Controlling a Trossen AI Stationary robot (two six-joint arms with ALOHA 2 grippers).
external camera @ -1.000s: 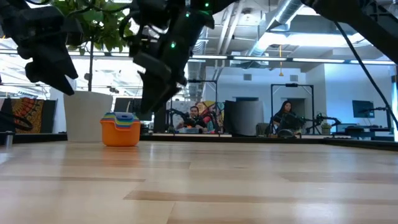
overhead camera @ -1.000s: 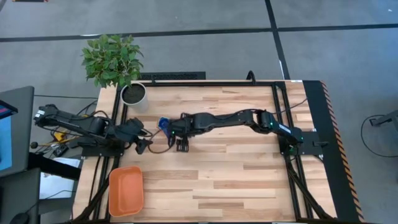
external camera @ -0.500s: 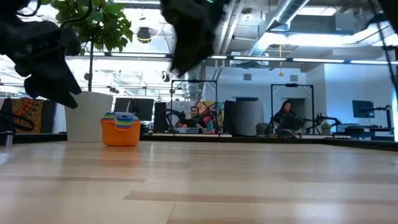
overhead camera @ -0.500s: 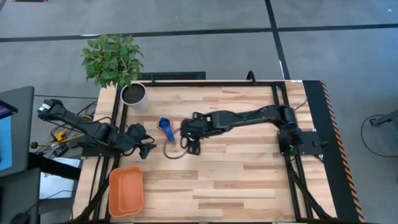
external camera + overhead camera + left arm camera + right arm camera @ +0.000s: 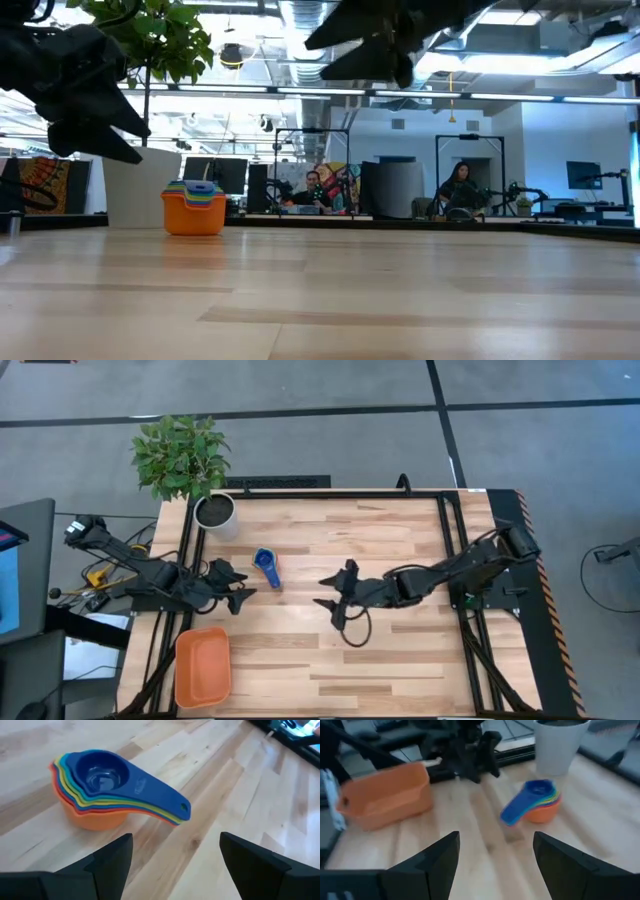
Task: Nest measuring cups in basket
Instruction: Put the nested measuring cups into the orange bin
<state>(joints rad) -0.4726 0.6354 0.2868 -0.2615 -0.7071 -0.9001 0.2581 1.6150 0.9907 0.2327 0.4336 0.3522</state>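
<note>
A: The cups (image 5: 266, 566) sit nested on the table (image 5: 400, 650), well apart from the basket (image 5: 203, 665) at its near left corner. The right gripper (image 5: 333, 598) has just drawn back from them toward mid-table, fingers apart and empty.

B: So the nesting looks done, with only the move into the basket left?

A: Likely. The left gripper (image 5: 238, 587) hovers nearby, fingers wide and empty. There is bare wood between stack and basket; the pot (image 5: 215, 512) stands behind.
</note>
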